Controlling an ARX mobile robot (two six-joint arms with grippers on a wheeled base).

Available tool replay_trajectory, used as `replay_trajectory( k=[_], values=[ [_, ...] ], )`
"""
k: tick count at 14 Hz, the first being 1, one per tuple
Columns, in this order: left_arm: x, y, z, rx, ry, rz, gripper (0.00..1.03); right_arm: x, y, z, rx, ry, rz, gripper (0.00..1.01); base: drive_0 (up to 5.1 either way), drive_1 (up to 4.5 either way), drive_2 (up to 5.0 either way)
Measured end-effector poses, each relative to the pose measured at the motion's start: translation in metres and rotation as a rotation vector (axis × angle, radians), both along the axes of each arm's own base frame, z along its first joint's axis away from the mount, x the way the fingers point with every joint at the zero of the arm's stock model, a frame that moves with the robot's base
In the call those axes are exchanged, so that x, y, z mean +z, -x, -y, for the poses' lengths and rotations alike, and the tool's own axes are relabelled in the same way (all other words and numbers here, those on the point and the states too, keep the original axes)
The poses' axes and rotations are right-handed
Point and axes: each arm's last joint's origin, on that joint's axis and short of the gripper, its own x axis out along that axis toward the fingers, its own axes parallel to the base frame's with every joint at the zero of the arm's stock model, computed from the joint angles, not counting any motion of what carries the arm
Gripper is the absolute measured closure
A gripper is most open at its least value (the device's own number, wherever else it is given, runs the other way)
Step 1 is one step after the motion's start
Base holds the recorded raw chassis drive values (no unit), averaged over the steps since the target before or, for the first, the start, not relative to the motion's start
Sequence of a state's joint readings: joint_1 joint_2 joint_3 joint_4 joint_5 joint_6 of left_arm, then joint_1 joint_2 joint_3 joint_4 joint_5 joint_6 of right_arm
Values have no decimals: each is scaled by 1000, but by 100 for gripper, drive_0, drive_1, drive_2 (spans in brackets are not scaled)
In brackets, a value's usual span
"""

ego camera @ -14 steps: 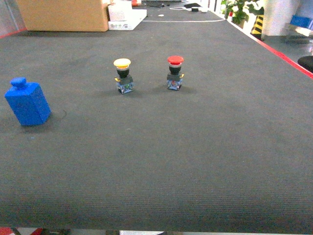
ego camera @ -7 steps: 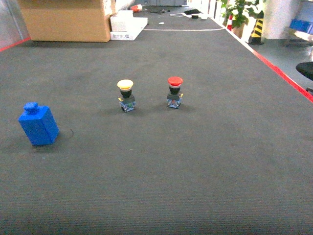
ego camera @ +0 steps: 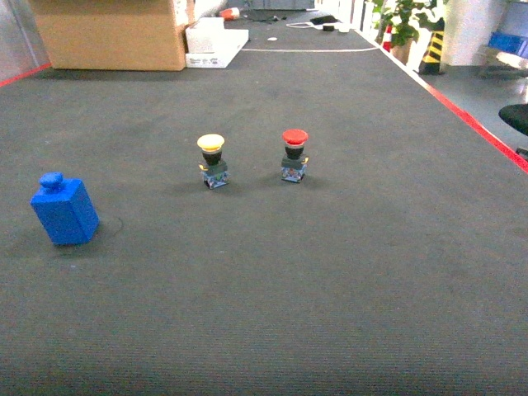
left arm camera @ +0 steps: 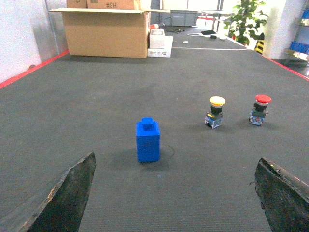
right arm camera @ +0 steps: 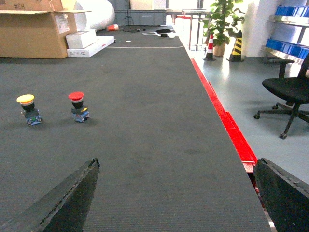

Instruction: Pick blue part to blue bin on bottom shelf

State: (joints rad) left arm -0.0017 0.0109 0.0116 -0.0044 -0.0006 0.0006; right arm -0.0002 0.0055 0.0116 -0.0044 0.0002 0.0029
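1 blue part upright on mat, 2 push-buttons beyond – both grippers spread wide

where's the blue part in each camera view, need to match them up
Head: blue part at the far left, standing on the dark mat.
Left wrist: blue part near the centre, between the two open fingers.
Right wrist: not in view.
Shared landmark: the yellow-capped button, right of the blue part in head and left wrist views, far left in the right wrist view.
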Motion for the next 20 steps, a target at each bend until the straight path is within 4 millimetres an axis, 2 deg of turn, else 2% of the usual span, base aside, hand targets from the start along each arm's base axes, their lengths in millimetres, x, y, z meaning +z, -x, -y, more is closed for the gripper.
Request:
replay_trajectory(
  k=[11, 14, 15, 17, 18, 20],
  values=[
    [0, 0, 0, 0, 0, 0, 5, 0, 0, 0, 0, 0, 0, 3, 0, 0, 0],
    [-7, -6, 5, 241, 35, -88, 5, 0, 0, 0, 1, 0, 0, 3, 0, 0, 0],
    [-4, -12, 4, 285, 54, -55, 5, 0, 0, 0, 0, 0, -1, 3, 0, 0, 0],
    [-4, -35, 1, 247, 68, -37, 5, 0, 0, 0, 0, 0, 0, 3, 0, 0, 0],
    [-8, -51, -1, 223, 69, -45, 5, 0, 0, 0, 0, 0, 0, 3, 0, 0, 0],
    [-10, -95, 1, 180, 65, -32, 5, 0, 0, 0, 0, 0, 0, 3, 0, 0, 0]
  ],
)
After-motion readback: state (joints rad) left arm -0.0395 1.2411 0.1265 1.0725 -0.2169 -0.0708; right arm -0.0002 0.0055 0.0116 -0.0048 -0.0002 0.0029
